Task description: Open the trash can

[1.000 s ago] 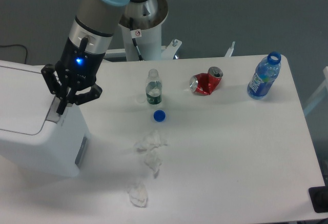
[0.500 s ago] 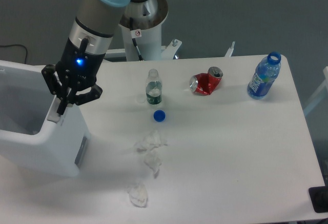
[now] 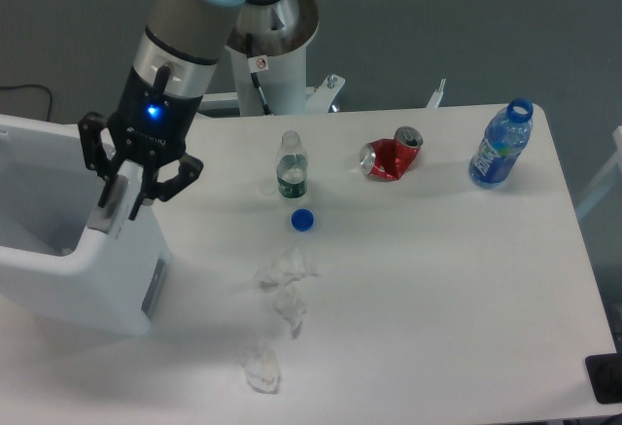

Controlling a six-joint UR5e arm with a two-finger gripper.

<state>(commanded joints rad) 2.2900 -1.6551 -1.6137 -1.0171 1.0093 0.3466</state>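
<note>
The trash can (image 3: 78,269) stands at the left edge of the table (image 3: 437,299), partly cut by the frame, w/ its grey side panel facing the middle of the table. Its top shows a hollow interior and no flat lid over it, so I judge the can is already open and the task is about done. Just above its right rim hangs the gripper (image 3: 119,195), fingers pointing down at the grey tab on the rim; this place makes sense, since the tab is probably the part that releases the lid. The fingers stand a little apart and nothing is held between them, so the gripper looks open and empty; if a finger tip touches the tab or is just over it, I cannot tell. The arm comes down from the top, from the base behind the table, tilted at the wrist w/ a marked lean to the left, and a blue light shows on the wrist. More to the right, well apart from the can, there are things that look like waste for it: a small clear bottle (image 3: 292,166) upright w/o cap, a blue cap (image 3: 302,219) near it, some crumpled clear wrap (image 3: 282,294) in front, a crushed red can (image 3: 391,156) on its side, and a blue bottle (image 3: 501,145) upright near the far right edge.
</note>
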